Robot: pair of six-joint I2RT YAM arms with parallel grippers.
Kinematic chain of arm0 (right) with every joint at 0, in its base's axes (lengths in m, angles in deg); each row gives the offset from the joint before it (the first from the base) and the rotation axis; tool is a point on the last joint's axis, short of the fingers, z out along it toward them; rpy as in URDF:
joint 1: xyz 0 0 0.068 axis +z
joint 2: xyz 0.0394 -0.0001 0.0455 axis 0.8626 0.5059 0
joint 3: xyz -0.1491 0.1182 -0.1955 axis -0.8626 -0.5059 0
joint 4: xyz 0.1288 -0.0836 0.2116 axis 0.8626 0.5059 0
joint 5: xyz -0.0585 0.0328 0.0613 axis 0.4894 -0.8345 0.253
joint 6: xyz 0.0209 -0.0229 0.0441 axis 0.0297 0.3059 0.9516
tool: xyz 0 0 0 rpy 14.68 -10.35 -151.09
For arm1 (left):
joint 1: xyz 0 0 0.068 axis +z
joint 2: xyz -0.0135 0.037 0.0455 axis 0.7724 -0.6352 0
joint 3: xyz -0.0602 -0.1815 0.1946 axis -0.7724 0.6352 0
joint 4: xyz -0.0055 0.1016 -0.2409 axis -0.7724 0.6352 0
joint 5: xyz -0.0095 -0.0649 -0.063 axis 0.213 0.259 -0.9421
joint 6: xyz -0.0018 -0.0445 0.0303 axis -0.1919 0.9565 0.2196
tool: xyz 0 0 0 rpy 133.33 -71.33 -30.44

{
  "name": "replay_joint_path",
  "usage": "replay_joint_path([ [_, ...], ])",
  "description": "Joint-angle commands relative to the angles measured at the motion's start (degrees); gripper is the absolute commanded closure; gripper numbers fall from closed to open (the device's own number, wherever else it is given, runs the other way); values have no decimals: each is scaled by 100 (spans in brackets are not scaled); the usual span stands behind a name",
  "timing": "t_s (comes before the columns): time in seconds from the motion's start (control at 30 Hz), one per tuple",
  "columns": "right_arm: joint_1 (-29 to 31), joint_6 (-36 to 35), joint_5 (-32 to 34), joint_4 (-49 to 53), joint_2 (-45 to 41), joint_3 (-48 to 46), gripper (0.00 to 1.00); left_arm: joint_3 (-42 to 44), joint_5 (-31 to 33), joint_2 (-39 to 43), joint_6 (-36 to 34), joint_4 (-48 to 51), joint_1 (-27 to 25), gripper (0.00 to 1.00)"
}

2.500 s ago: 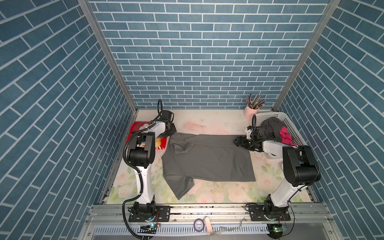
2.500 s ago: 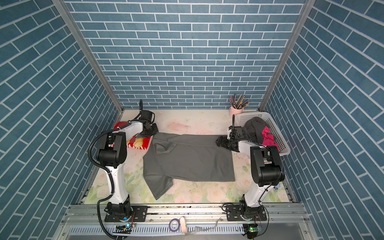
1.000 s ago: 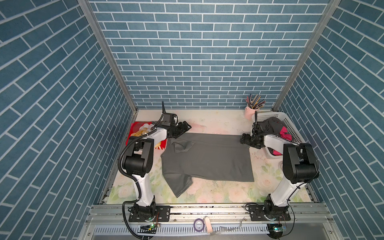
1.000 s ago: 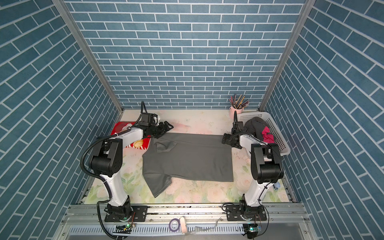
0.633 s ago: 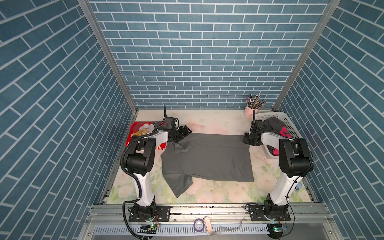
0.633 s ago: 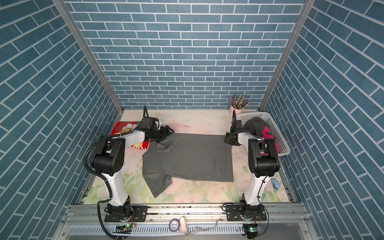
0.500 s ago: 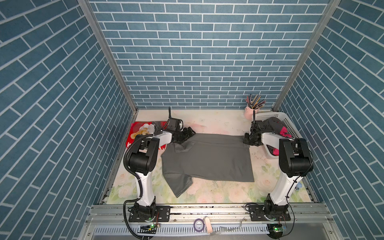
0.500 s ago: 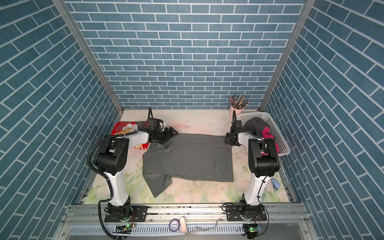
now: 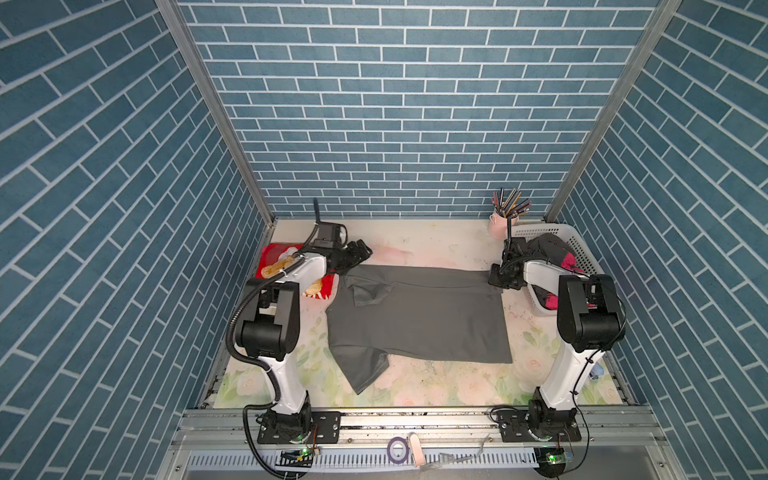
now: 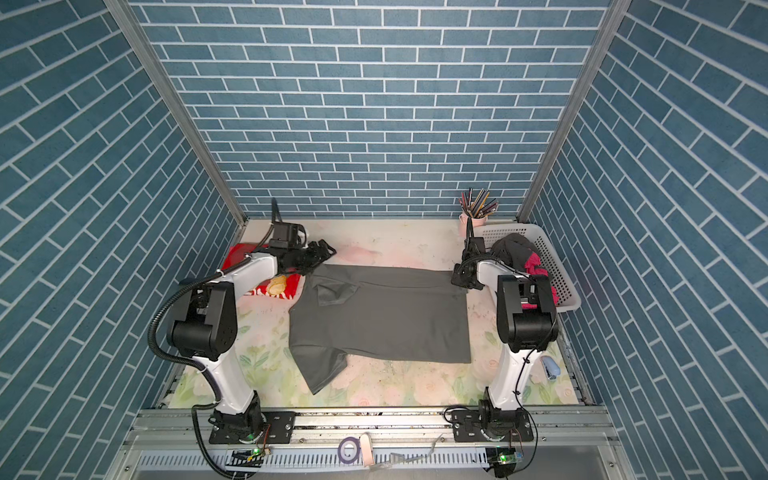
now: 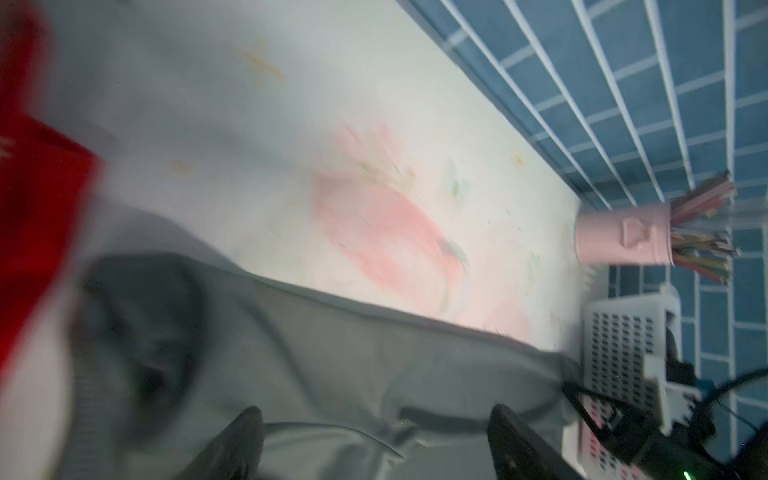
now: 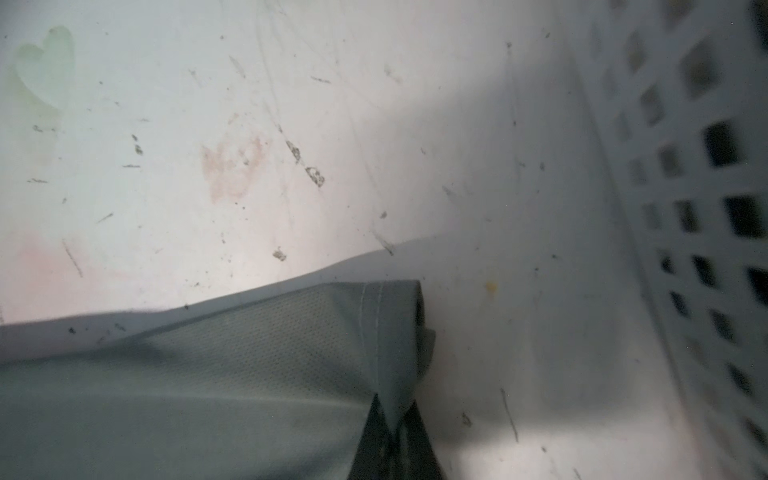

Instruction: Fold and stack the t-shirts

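Stage of the folding task, seen in both top views. One plain dark grey short-sleeved cloth t-shirt (image 9: 419,316) (image 10: 382,316) lies spread flat on the middle of the floral-patterned desk (image 9: 415,237), its far sleeve turned in onto the body and its near sleeve sticking out toward the front; no fold of the body has been made. The right jaws are clamped together on this shirt's far right hem corner (image 12: 390,332). The left jaws stand wide apart just above its far left shoulder (image 11: 332,353), holding nothing. A red teddy-bear-print t-shirt (image 9: 274,254) rests at the far left of the desk, apparently already folded, so it probably marks the stack's place. A heap of dark and magenta t-shirts (image 9: 548,249) waits in the white perforated plastic basket (image 9: 582,245) at the far right. Most of the work appears to remain.
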Motion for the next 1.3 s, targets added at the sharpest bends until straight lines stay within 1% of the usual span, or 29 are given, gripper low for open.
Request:
replay_joint_path([
  [0.0, -75, -134, 165, 69, 18, 154, 95, -66, 511, -225, -302, 466, 77, 16],
  [0.1, -73, -134, 77, 42, 1, 110, 95, -222, 774, -390, -305, 494, 77, 22],
  [0.13, -75, -140, 66, 34, -2, 94, 95, -274, 769, -448, -288, 518, 76, 24],
  [0.2, -73, -156, 81, 25, -7, 58, 95, -286, 635, -545, -236, 486, 65, 32],
  [0.37, -75, -138, 54, -70, -5, -51, 95, -120, 586, -587, -208, 400, 33, 37],
  [0.5, -74, -109, -37, -116, 26, -75, 95, -287, 591, -809, -228, 414, 42, 43],
  [0.6, -72, -107, -49, -116, 19, -84, 95, -458, 664, -991, -215, 365, 42, 54],
  [0.73, -75, -98, -62, -132, -43, -126, 95, -716, 644, -1274, -192, 438, 77, 57],
  [0.8, -75, -98, -70, -137, -71, -159, 95, -750, 700, -1302, -173, 392, 78, 59],
  [0.87, -75, -105, -75, -151, -67, -180, 95, -787, 790, -1314, -172, 389, 93, 63],
  [0.93, -75, -112, -99, -160, -64, -189, 95, -809, 867, -1320, -181, 376, 127, 64],
  [1.07, -75, -110, -119, -184, -59, -198, 95, -833, 873, -1420, -164, 269, 256, 69],
  [1.17, -74, -100, -144, -195, -55, -198, 95, -943, 845, -1535, -167, 281, 323, 75],
  [1.27, -73, -90, -193, -213, -46, -203, 95, -979, 880, -1535, -139, 230, 360, 77],
])
